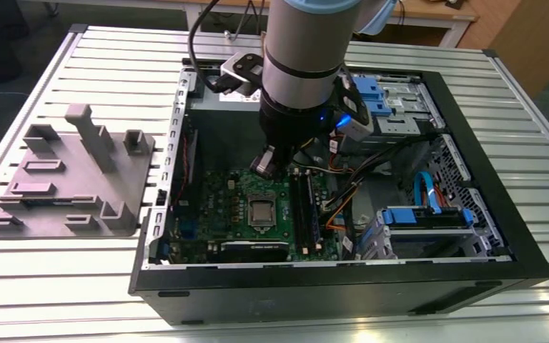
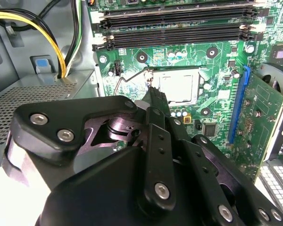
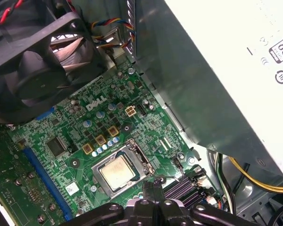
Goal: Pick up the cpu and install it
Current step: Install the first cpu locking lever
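On my exterior view the open computer case [image 1: 351, 286] lies on the slatted tabletop [image 1: 112, 64], with the grey tray [image 1: 65, 193] at 9 o'clock of it, just beside the case wall. Inside the case I see the green motherboard [image 1: 226, 193], 2 black memory sticks [image 1: 303, 207] at 3 o'clock of the socket, an expansion card [image 1: 251, 250] at 6 o'clock, and blue drive caddies [image 1: 427, 218] further out toward 3 o'clock.

The cpu [image 1: 262, 209] sits flat in the socket on the motherboard; in both wrist views its pale metal top [image 2: 177, 85] [image 3: 117, 170] shows inside the silver socket frame [image 3: 142, 160].

The hand [image 1: 266, 163] hangs at 12 o'clock of the cpu on the exterior view. In both wrist views its fingers [image 2: 153, 94] [image 3: 153, 187] are pressed together with nothing between them, their tip just beside the socket frame's edge, not over the chip.

The first wrist view also shows the grey power supply [image 3: 217, 84] and a black fan [image 3: 33, 70] inside the case.
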{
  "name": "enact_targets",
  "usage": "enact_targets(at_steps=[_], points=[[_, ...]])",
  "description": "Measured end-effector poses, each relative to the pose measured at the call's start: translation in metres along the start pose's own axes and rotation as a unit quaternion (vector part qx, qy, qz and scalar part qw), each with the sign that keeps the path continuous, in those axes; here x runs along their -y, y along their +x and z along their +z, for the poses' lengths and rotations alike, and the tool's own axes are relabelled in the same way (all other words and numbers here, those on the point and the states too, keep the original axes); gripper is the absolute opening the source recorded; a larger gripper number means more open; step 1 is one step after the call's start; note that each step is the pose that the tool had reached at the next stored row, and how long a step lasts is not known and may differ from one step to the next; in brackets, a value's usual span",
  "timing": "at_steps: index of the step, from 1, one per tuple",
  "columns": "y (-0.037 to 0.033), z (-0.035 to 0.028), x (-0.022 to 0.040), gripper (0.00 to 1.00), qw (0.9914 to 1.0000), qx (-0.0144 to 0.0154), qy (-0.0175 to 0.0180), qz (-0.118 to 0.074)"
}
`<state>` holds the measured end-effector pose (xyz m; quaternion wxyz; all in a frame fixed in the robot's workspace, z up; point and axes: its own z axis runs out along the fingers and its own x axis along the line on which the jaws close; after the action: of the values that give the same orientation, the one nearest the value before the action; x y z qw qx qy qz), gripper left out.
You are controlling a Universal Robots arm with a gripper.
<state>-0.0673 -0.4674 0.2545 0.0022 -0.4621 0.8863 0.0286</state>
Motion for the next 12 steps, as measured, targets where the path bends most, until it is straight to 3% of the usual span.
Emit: enact_targets(at_steps=[12], points=[[-0.0005, 0.0000, -0.0005, 0.10, 0.99998, 0.0004, 0.0003, 0.007]])
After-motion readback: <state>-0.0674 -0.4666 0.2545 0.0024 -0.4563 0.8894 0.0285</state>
